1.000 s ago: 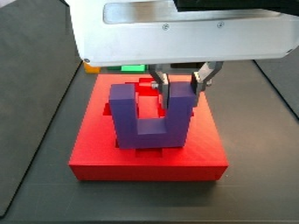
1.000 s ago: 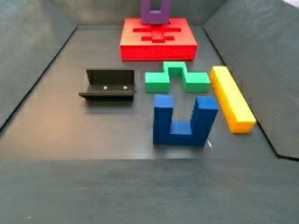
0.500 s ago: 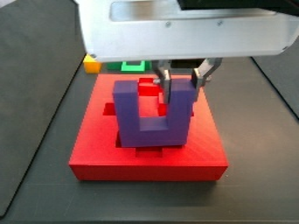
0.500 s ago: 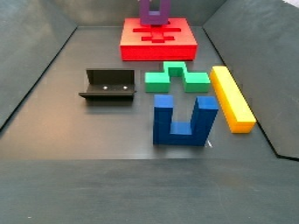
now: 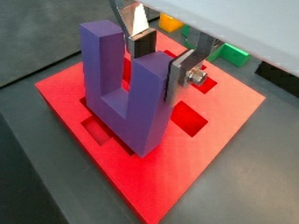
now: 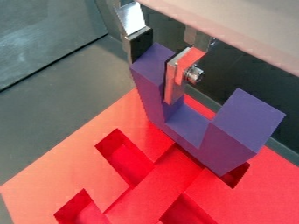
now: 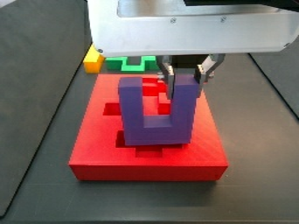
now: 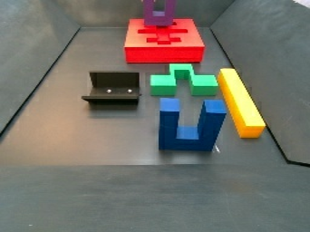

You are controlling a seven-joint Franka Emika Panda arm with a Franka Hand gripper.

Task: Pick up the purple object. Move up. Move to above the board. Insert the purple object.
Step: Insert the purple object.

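The purple object [image 7: 146, 127] is a U-shaped block standing prongs-up on the red board [image 7: 105, 157], its base bar down at the recessed cut-outs. My gripper [image 7: 191, 77] is shut on one prong near its top. Both wrist views show the flat silver fingers with dark pads clamping that prong, the gripper [image 5: 163, 63] [image 6: 159, 63] directly above the board [image 5: 198, 157] [image 6: 70, 184]. The free prong [image 6: 233, 131] stands beside it. From the far side view the purple object [image 8: 158, 11] shows at the back on the board [image 8: 145, 53]; the gripper itself is cut off there.
In front of the board lie a green notched block [image 8: 184, 82], a yellow bar [image 8: 240, 101], a blue U-shaped block [image 8: 191, 122] and the dark fixture [image 8: 111, 89]. Sloping dark walls bound the floor. The green block [image 7: 131, 63] and the yellow bar's end [image 7: 91, 59] show behind the board.
The gripper housing and the purple object have shifted slightly to the right over the board in a side view. The grip is unchanged and the loose blocks have not moved.
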